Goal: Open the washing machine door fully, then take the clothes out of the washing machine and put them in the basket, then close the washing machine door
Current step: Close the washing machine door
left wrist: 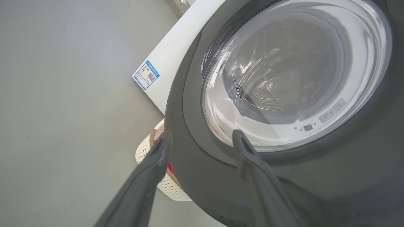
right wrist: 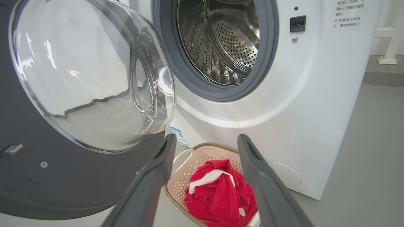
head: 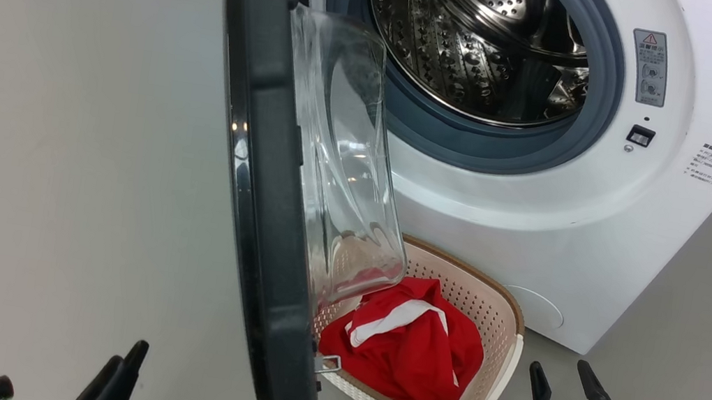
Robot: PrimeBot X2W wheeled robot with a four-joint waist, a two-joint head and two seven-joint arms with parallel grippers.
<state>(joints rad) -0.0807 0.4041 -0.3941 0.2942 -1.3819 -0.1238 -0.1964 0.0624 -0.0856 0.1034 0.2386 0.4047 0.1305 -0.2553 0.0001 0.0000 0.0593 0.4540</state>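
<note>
The washing machine door (head: pixel 269 215) stands open, and the head view looks at its thin edge. Its clear glass bowl (head: pixel 345 177) sticks out over the back left part of the basket (head: pixel 514 336) and hides part of it. The basket sits on the grey floor (head: pixel 58 113), right at the foot of the washing machine (head: pixel 538 206), under the round hole. The red clothes (head: pixel 417 357) with a white stripe lie bunched up inside the basket. The shiny drum (head: pixel 478 42) is full of little holes, with a grey rubber ring (head: pixel 595 109) around it.

The left gripper (head: pixel 128 353) is low and near the outer side of the door. Its fingers are spread wide and hold nothing. The right gripper (head: pixel 559 366) is low, just beside the basket. Its fingers are spread wide too, with nothing in them.

A grey sticker (head: pixel 649 67) beside the hole has a red warning triangle on top. Below it is a small dark latch slot (head: pixel 641 135). Some small printed lines (head: pixel 707 164) are too tiny to read.

The left wrist view looks at the door's outer face and sees the drum holes through the glass. It also shows a blue and white sticker (left wrist: pixel 145 75) with a square code on the machine's front. The right wrist view shows the door's inner side with a small metal hook (right wrist: pixel 11 149), and the clothes between its own fingers.
</note>
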